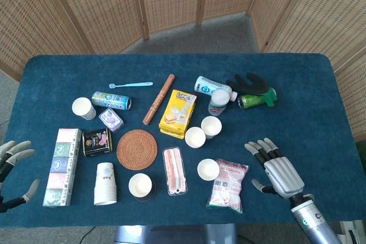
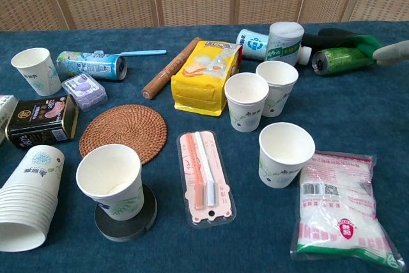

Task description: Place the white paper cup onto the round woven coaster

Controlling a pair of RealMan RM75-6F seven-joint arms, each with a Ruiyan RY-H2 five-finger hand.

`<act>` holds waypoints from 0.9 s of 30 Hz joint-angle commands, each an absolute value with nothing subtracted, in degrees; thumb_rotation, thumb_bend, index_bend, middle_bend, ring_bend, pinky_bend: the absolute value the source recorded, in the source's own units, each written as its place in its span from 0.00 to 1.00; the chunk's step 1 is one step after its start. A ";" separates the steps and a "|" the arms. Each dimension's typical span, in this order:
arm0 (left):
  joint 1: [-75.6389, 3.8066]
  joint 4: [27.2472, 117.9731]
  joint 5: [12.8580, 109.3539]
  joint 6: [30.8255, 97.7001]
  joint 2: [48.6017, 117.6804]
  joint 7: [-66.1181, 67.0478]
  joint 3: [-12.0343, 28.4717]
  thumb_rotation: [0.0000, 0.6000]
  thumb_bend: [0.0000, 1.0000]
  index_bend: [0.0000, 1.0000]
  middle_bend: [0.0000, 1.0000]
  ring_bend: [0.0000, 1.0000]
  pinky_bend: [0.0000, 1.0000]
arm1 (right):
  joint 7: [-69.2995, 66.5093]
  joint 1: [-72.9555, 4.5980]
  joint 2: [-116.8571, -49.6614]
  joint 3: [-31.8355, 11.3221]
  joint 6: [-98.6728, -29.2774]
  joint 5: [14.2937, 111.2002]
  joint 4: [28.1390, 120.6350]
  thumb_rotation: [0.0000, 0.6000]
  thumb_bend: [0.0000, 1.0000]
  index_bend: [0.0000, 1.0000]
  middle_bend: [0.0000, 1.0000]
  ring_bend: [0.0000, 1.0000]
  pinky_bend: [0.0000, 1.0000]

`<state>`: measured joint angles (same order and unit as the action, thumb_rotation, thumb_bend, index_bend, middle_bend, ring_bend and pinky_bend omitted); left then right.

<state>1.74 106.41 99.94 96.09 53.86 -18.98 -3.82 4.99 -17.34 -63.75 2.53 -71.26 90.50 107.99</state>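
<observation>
The round woven coaster (image 1: 137, 149) (image 2: 123, 133) lies bare on the blue table, left of centre. Several white paper cups stand upright around it. One (image 1: 140, 186) (image 2: 110, 181) sits on a dark disc just in front of the coaster. Another (image 1: 208, 169) (image 2: 285, 154) stands to its right. Two more (image 1: 195, 137) (image 1: 211, 126) stand side by side near the yellow packet. A lone cup (image 1: 83, 108) (image 2: 37, 70) is at the far left. My right hand (image 1: 277, 170) hovers open at the front right, holding nothing. At the front left edge my left hand (image 1: 11, 175) is open, fingers spread. The chest view shows only a fingertip of my right hand.
A lying stack of cups (image 1: 106, 184) and a black tin (image 1: 97, 142) flank the coaster's left. A toothbrush pack (image 1: 174, 171) lies to its right, with a white bag (image 1: 229, 184) beyond. The yellow packet (image 1: 178, 113), a wooden stick (image 1: 159, 99), bottles and a black glove (image 1: 250, 84) sit behind.
</observation>
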 commanded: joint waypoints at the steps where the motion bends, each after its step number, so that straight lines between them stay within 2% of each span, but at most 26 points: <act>1: 1.53 106.37 99.64 95.70 54.12 -18.97 -3.70 0.83 0.42 0.21 0.17 0.05 0.00 | 3.86 -17.25 -63.63 2.45 -71.18 90.74 108.00 1.00 0.32 0.06 0.00 0.00 0.00; 11: 1.09 107.61 99.98 95.40 53.35 -18.04 -3.52 0.83 0.42 0.21 0.17 0.05 0.00 | -10.05 -21.03 -61.43 4.95 -67.06 99.39 110.22 1.00 0.32 0.00 0.00 0.00 0.00; 17: 0.69 107.88 99.40 94.71 53.33 -17.83 -3.30 0.83 0.42 0.21 0.17 0.05 0.00 | -6.68 -24.25 -64.26 3.73 -62.37 99.34 110.94 1.00 0.32 0.00 0.00 0.00 0.00; 27: 0.16 106.43 97.17 93.56 53.94 -18.75 -2.65 0.84 0.42 0.21 0.17 0.05 0.00 | 0.79 -29.09 -70.39 -0.15 -54.90 92.30 110.93 1.00 0.32 0.00 0.00 0.00 0.00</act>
